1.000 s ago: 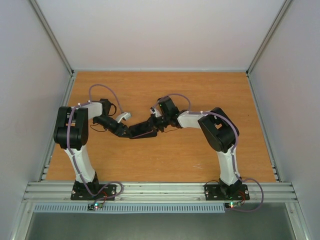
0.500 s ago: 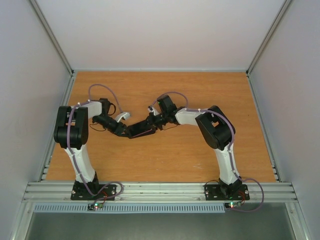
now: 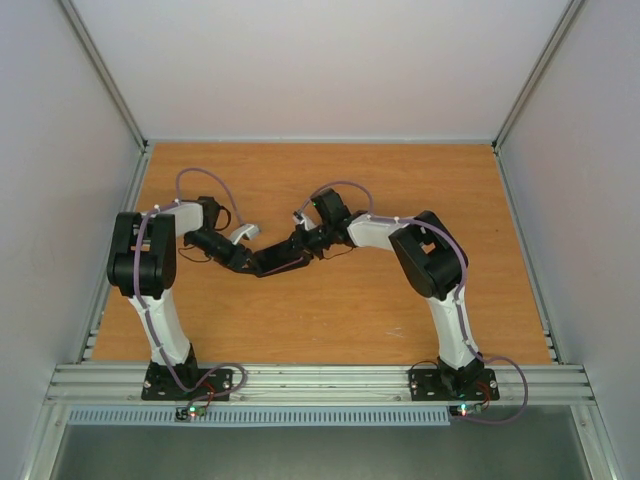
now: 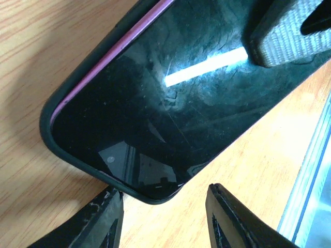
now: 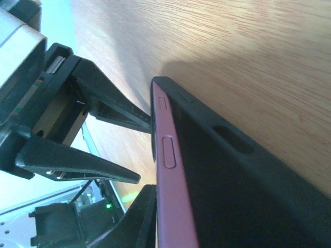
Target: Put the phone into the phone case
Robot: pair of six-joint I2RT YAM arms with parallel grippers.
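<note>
Two arms meet a little left of the worktop's (image 3: 400,300) middle, well clear of all four edges. The phone (image 4: 170,103) lies between them, screen up, inside the black phone case (image 4: 48,126). The left gripper (image 4: 165,192) is partly open and holds nothing; its jaws stand at the case's corner, one fingertip touching the rim. Of the right gripper (image 3: 297,249), the left wrist view shows one woven pad (image 4: 289,36) resting on the glass. Its other finger is hidden, so I cannot tell whether it clamps. Only the left wrist view shows the dark glass, with a bright strip reflected in it. Only the right wrist view shows the phone's maroon side with two buttons, standing above the case wall with its cut-outs
</note>
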